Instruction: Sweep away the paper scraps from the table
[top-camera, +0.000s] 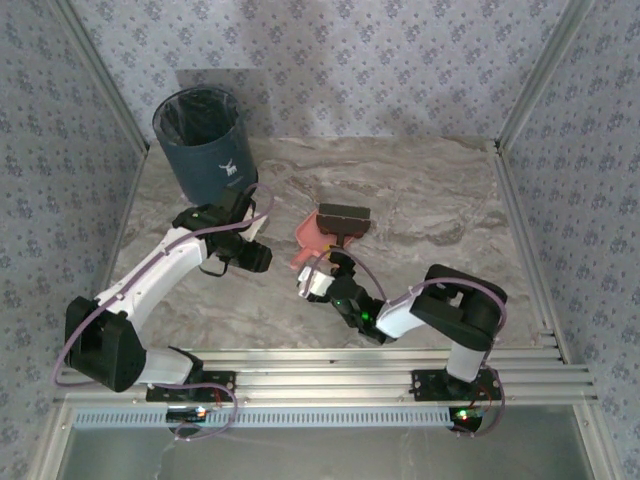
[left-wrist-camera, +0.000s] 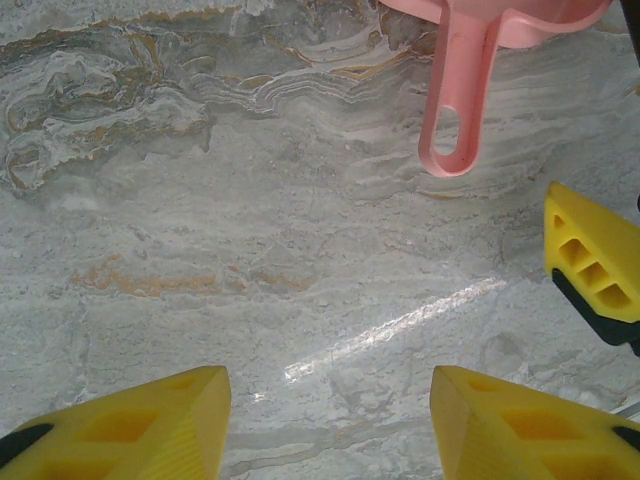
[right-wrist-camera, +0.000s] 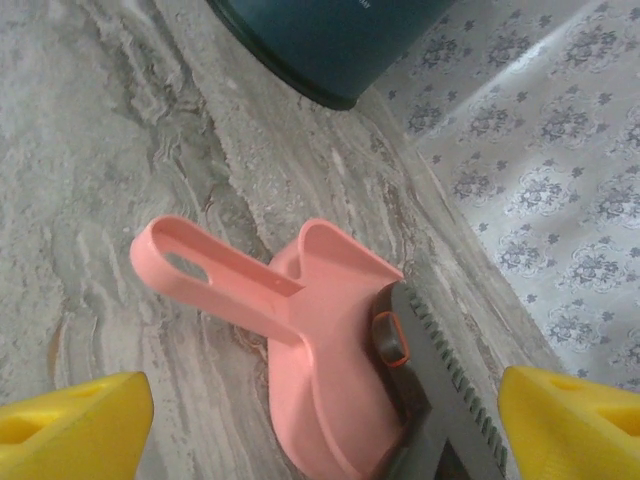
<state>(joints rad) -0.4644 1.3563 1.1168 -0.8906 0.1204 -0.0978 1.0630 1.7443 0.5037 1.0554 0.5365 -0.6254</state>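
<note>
The paper scraps are out of view. A pink dustpan (top-camera: 312, 236) lies on the table (top-camera: 430, 190) with a dark brush (top-camera: 343, 215) resting against its far side. In the right wrist view the dustpan (right-wrist-camera: 320, 370) lies just ahead, handle (right-wrist-camera: 215, 265) pointing left, with the brush (right-wrist-camera: 440, 400) on its right. My right gripper (top-camera: 312, 283) (right-wrist-camera: 322, 390) is open just short of the dustpan and holds nothing. My left gripper (top-camera: 255, 258) (left-wrist-camera: 330, 400) is open over bare table, left of the dustpan handle (left-wrist-camera: 455, 100). The other gripper's yellow finger (left-wrist-camera: 590, 265) shows at the right edge.
A dark blue bin (top-camera: 200, 140) (right-wrist-camera: 330, 40) with a black liner stands at the back left of the table. Patterned walls and aluminium rails close in the table on three sides.
</note>
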